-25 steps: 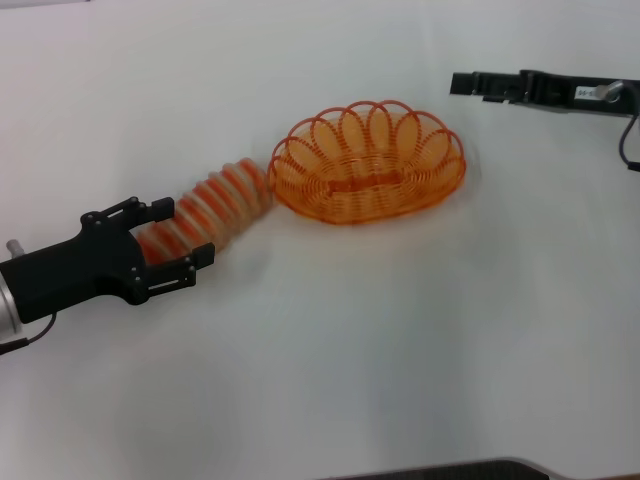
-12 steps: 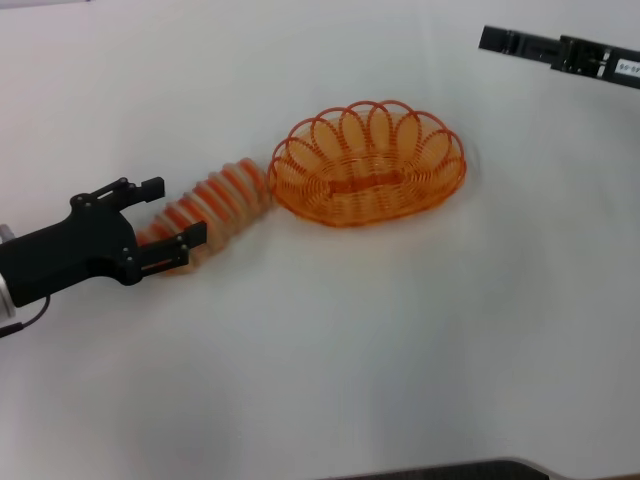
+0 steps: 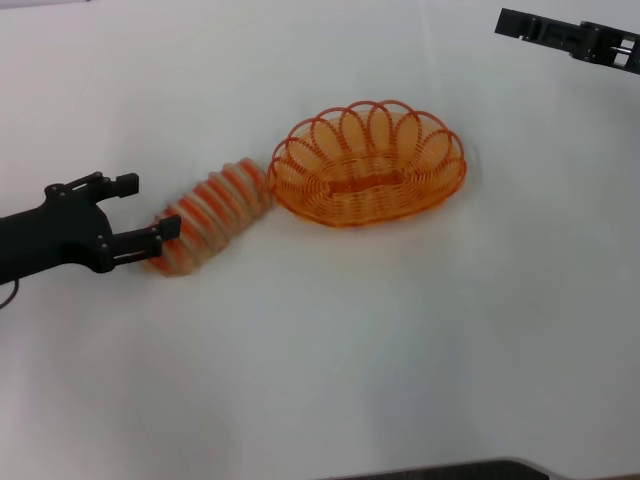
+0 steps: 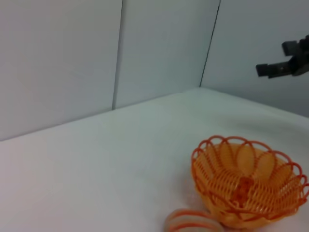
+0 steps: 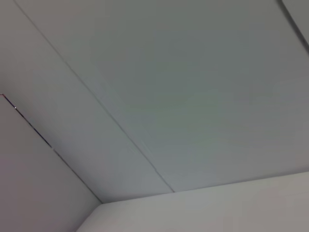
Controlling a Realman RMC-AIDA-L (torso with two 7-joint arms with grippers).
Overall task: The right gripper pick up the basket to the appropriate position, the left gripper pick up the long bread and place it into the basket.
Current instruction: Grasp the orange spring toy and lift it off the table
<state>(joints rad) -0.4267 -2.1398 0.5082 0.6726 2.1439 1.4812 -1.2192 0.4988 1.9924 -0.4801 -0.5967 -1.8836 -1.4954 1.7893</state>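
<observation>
The orange wire basket [image 3: 366, 165] stands on the white table, empty. The long striped bread [image 3: 210, 214] lies on the table to its left, with one end against the basket's rim. My left gripper [image 3: 145, 207] is open at the bread's other end, its fingers just at or short of that end and holding nothing. My right gripper [image 3: 508, 22] is raised at the far right, away from the basket, and looks open. The left wrist view shows the basket [image 4: 246, 183], the bread's end [image 4: 192, 222] and the right gripper [image 4: 279, 60] far off.
The white table [image 3: 380, 340] is bare around the basket and the bread. Grey wall panels [image 5: 183, 87] fill the right wrist view and stand behind the table [image 4: 96, 159] in the left wrist view.
My left gripper has drawn back to the left, from around the bread's end to just off it. My right gripper has moved farther away toward the far right. Basket and bread stay put.
</observation>
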